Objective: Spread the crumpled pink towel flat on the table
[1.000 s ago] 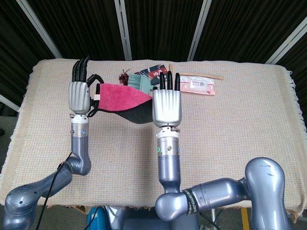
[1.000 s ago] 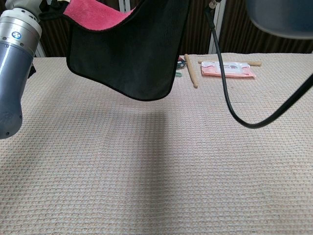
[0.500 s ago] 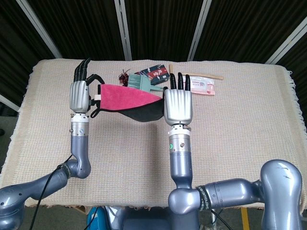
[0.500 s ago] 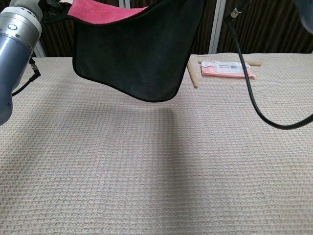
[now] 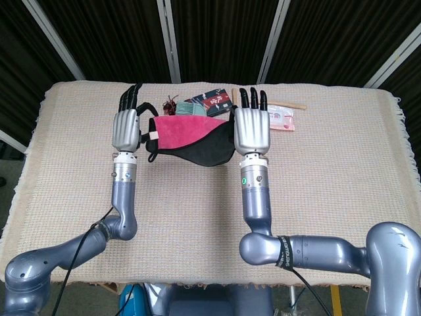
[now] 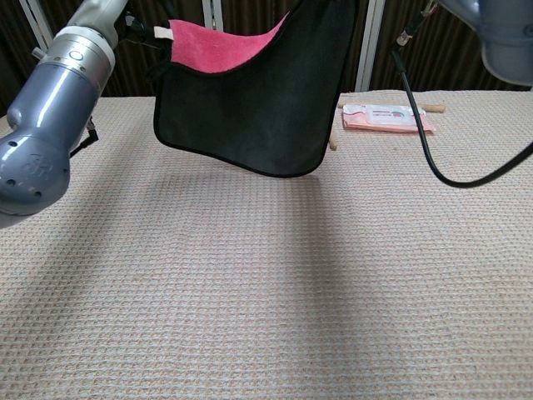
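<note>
Count: one pink towel [image 5: 187,135]; beyond it, one wipes packet [image 6: 388,118], two wooden sticks [image 5: 287,104], one printed card [image 5: 212,100].

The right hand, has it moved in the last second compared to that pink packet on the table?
Yes. In the head view the right hand has shifted right and away from the robot, now overlapping the pink packet's left end.

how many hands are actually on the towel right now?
2. The left hand holds the pink towel at its left edge; the right hand holds its right edge. The towel hangs between them above the table; the grips themselves are hidden.
</note>
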Controlling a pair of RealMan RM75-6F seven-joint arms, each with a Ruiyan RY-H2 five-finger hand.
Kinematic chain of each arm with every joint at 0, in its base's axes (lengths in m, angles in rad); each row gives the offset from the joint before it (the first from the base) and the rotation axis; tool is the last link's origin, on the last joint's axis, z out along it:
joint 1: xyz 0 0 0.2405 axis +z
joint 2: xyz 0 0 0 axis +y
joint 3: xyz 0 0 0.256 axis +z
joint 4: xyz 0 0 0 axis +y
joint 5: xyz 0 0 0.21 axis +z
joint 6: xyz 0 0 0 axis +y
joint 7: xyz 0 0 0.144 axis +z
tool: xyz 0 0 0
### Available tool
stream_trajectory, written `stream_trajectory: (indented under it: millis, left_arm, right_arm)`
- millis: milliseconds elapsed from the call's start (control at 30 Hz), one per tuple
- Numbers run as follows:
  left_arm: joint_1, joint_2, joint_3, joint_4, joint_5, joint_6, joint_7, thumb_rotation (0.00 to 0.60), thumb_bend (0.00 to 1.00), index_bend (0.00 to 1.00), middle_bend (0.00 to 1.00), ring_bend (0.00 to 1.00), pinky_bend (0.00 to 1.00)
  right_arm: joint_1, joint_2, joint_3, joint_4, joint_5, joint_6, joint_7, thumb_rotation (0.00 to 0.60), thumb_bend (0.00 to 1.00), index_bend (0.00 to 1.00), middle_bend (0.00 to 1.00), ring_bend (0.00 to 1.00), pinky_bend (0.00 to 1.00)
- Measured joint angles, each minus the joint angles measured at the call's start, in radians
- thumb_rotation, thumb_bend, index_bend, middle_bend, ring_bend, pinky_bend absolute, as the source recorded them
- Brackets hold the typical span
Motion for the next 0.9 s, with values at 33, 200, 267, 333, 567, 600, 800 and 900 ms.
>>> stream_trajectory:
  millis: [33, 200, 267, 333, 567, 600, 800, 900]
  left_arm:
    - [-0.015, -0.014, -0.007, 0.023, -0.004, -0.009, -0.008, 0.6, 0.48, 0.53, 0.04, 0.0, 0.0]
    - [-0.077, -0.069, -0.036, 0.112, -0.025, -0.052, -0.043, 0.6, 0.48, 0.53, 0.04, 0.0, 0.0]
    - [-0.101, -0.088, -0.045, 0.148, -0.031, -0.068, -0.056, 0.6, 0.48, 0.53, 0.04, 0.0, 0.0]
    - [-0.132, -0.109, -0.058, 0.193, -0.038, -0.087, -0.077, 0.6, 0.48, 0.52, 0.04, 0.0, 0.0]
    - [-0.199, -0.18, -0.065, 0.308, -0.041, -0.125, -0.147, 0.6, 0.48, 0.52, 0.04, 0.0, 0.0]
    - [-0.196, -0.189, -0.059, 0.312, -0.038, -0.123, -0.159, 0.6, 0.48, 0.52, 0.04, 0.0, 0.0]
    - [-0.115, -0.199, -0.002, 0.274, -0.012, -0.086, -0.179, 0.6, 0.48, 0.52, 0.04, 0.0, 0.0]
    - [-0.065, -0.194, 0.03, 0.226, 0.004, -0.059, -0.183, 0.6, 0.48, 0.52, 0.04, 0.0, 0.0]
  right_arm:
    - [0.002, -0.002, 0.001, 0.022, -0.006, -0.014, 0.011, 0.6, 0.55, 0.56, 0.14, 0.0, 0.0]
    - [0.023, -0.016, 0.008, 0.149, -0.04, -0.091, 0.067, 0.6, 0.55, 0.56, 0.14, 0.0, 0.0]
    - [0.034, -0.022, 0.011, 0.196, -0.053, -0.121, 0.088, 0.6, 0.55, 0.56, 0.14, 0.0, 0.0]
    - [0.042, -0.026, 0.011, 0.231, -0.067, -0.144, 0.106, 0.6, 0.55, 0.56, 0.14, 0.0, 0.0]
    - [0.036, -0.034, -0.014, 0.266, -0.115, -0.173, 0.152, 0.6, 0.55, 0.56, 0.14, 0.0, 0.0]
    - [0.031, -0.032, -0.018, 0.258, -0.116, -0.17, 0.152, 0.6, 0.55, 0.56, 0.14, 0.0, 0.0]
    - [-0.026, -0.01, -0.061, 0.149, -0.115, -0.123, 0.138, 0.6, 0.55, 0.56, 0.14, 0.0, 0.0]
    - [-0.058, 0.001, -0.085, 0.086, -0.115, -0.096, 0.13, 0.6, 0.55, 0.56, 0.14, 0.0, 0.0]
